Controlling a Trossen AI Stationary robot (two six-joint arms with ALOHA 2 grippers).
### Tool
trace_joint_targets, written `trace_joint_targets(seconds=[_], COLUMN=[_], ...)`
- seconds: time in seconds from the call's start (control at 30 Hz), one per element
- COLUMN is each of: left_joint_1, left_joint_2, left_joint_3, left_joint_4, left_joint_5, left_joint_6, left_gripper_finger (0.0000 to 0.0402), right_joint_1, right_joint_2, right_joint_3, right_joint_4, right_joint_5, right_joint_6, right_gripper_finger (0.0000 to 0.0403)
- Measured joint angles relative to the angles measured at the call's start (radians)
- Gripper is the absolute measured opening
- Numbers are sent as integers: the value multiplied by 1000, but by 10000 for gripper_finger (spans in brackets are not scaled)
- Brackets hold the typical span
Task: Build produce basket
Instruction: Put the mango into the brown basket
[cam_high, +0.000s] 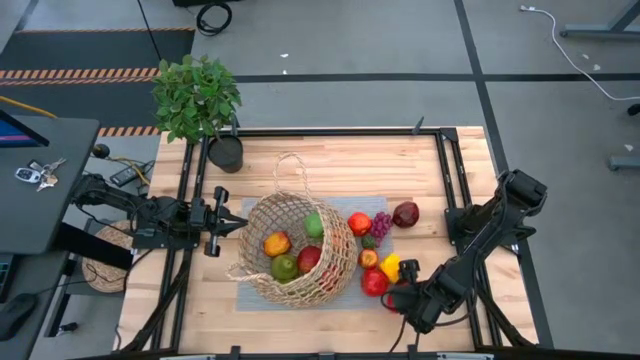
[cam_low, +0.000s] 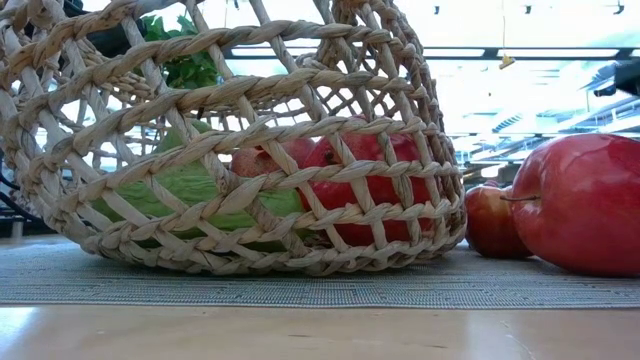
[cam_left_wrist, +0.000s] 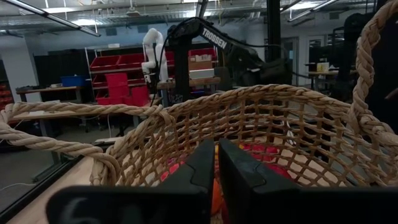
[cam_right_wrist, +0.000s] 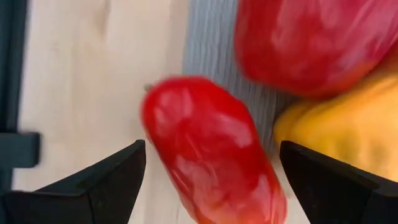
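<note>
R gripper (cam_high: 398, 297) spread over a red piece, L gripper (cam_high: 237, 224) nearly closed beside the basket (cam_high: 300, 248) rim.

From my station: basket sits mid-table on a grey mat (cam_high: 250, 297), tipped w/ its mouth toward the L arm; inside I see a green pear-like piece (cam_high: 314, 224), an orange one (cam_high: 276, 243), a green one (cam_high: 285, 267) and a red one (cam_high: 309, 258). L fingers (cam_left_wrist: 239, 171) nearly together beside the near rim. Rest of produce lies just right of the basket: red fruit (cam_high: 359, 223), grapes (cam_high: 381, 224), dark red piece (cam_high: 405, 214), yellow pepper (cam_high: 390, 266), red pepper (cam_high: 374, 282). R wrist view: fingers (cam_right_wrist: 118, 171) wide apart either side of an elongated red piece (cam_right_wrist: 208, 152), not touching it. Potted plant (cam_high: 196, 97) at far L corner.
</note>
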Motion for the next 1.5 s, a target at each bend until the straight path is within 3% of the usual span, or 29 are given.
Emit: trace_joint_targets(seconds=[0.23, 0.53, 0.67, 0.8, 0.97, 1.33, 1.5], left_joint_1=[0, 0, 0, 0, 0, 0, 0], left_joint_2=[0, 0, 0, 0, 0, 0, 0], left_joint_3=[0, 0, 0, 0, 0, 0, 0], left_joint_4=[0, 0, 0, 0, 0, 0, 0], left_joint_5=[0, 0, 0, 0, 0, 0, 0], left_joint_6=[0, 0, 0, 0, 0, 0, 0], left_gripper_finger=[36, 29, 34, 35, 29, 35, 29], right_joint_1=[-20, -30, -49, -99, -158, -290, -358], right_joint_2=[0, 0, -6, -7, -7, -9, -9], right_joint_3=[-90, -107, -95, -20, 108, 486, 595], right_joint_4=[82, 91, 75, 33, 29, 56, 106], right_joint_5=[-77, -94, -191, -261, -241, -105, -106], right_joint_6=[10, -15, 5, 54, -1, -356, -533], right_gripper_finger=[366, 269, 267, 280, 287, 284, 285])
